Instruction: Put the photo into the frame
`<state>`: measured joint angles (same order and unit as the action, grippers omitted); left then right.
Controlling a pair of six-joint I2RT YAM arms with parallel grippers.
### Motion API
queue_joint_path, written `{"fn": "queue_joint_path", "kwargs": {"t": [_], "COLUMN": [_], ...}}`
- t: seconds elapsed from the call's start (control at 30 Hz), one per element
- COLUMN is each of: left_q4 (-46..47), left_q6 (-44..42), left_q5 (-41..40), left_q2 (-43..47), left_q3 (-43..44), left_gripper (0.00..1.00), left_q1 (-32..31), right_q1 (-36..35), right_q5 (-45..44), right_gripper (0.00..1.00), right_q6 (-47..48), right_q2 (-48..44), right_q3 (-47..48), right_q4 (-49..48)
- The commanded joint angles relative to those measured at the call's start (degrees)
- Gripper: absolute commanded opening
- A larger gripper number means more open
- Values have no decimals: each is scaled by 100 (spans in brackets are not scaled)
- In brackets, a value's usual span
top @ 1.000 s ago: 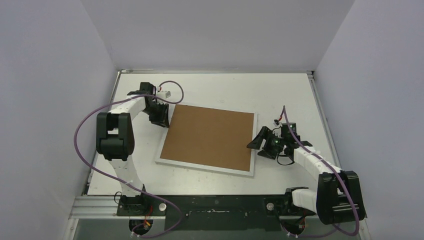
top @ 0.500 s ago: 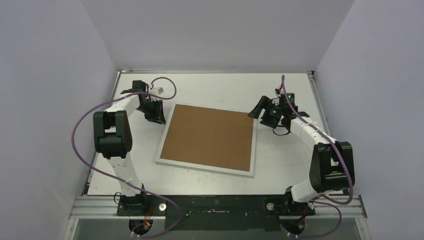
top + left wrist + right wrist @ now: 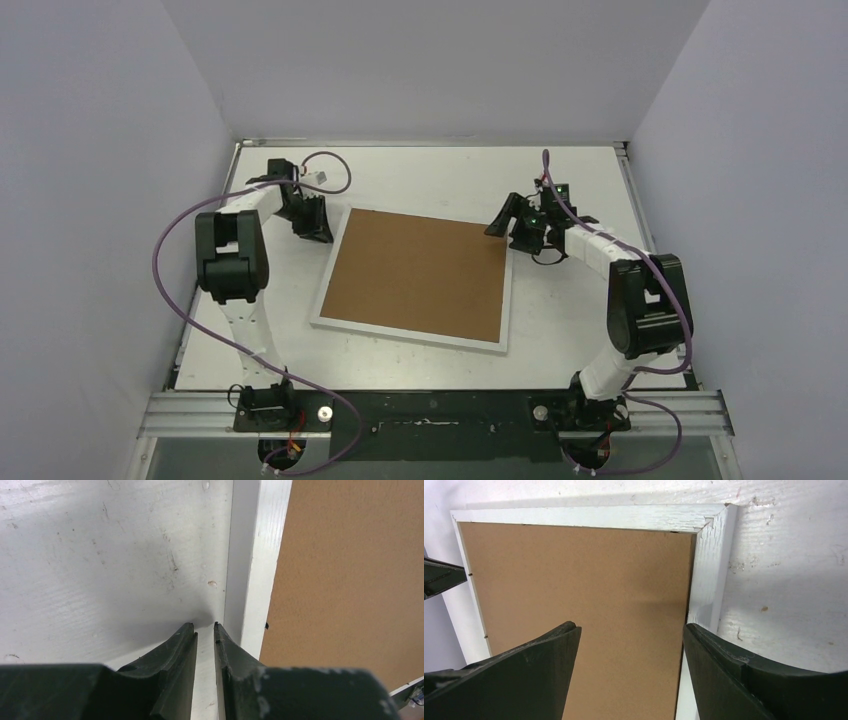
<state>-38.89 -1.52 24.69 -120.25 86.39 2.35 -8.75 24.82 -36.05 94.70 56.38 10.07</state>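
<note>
The frame [image 3: 410, 336], white-bordered, lies flat on the table with a plain brown backing board [image 3: 420, 272] filling its middle. The photo is hidden. My left gripper [image 3: 322, 232] sits low on the table just outside the frame's left border [image 3: 257, 555], near the far left corner. Its jaws [image 3: 204, 626] stand a narrow gap apart with only bare table between them. My right gripper [image 3: 505, 222] hovers open over the far right corner. In the right wrist view the gripper [image 3: 629, 630] has one finger over the board [image 3: 584, 580] and the other over the right border [image 3: 709, 570].
White table [image 3: 570, 330] boxed in by pale walls on three sides, with a metal rail [image 3: 430, 410] at the near edge holding both arm bases. Purple cables loop off each arm. The left gripper's fingertip [image 3: 439, 577] shows at the left edge of the right wrist view.
My right arm has swung from beside the frame's right edge up to its far right corner. The left gripper shifted slightly farther back along the left border and its jaws narrowed.
</note>
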Motion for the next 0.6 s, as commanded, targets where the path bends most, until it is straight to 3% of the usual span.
{"fn": "queue_joint_path", "kwargs": {"t": [0.0,0.57], "left_q4": [262,301], "left_q6": [95,120], "left_q5": [-30,39], "left_q2": [-183,-314], "left_q3": [272,242], "left_gripper": [18,11], "left_q1": [-26,-184], "right_q1": [-60,-466], "right_q5": [-146,-144], "right_gripper": [76,74], "right_q6": [-3,-104], "right_q2": [167,442], "right_q3": [294,146], "right_q4": [-295,-376]}}
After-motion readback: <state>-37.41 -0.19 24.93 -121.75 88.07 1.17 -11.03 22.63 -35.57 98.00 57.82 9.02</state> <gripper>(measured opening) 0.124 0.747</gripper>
